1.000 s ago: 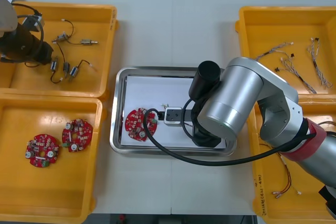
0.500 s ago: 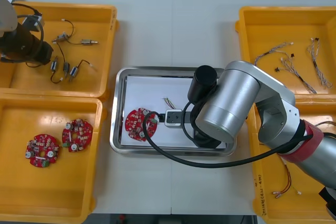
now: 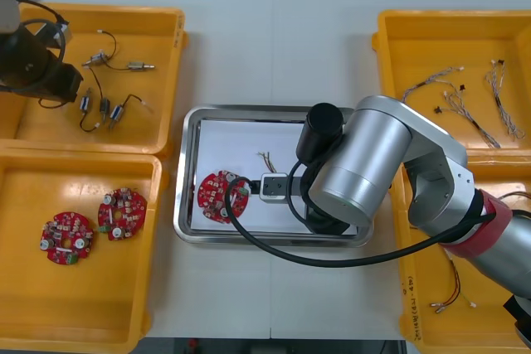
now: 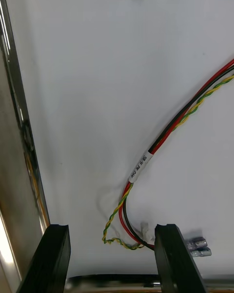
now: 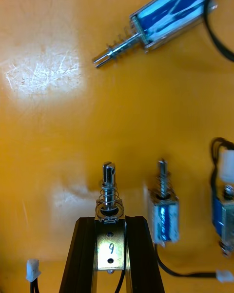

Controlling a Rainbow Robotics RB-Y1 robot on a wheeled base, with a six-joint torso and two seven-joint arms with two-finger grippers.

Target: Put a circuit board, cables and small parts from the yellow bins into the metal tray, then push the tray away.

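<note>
The big silver right arm reaches over the metal tray and hides much of its right side in the front view. From the wrist, the right gripper has its two fingers standing apart just above the tray's white floor. The end of a red and yellow cable lies loose between them. One red circuit board lies in the tray's left part. Two more boards sit in the near left bin. The left gripper is down in the far left bin, squeezed tight onto one small metal part. Three other parts lie near it: one just beside, one cut off at the edge, one farther off. There are four yellow bins. The far right bin holds thin cables, too tangled to count.
</note>
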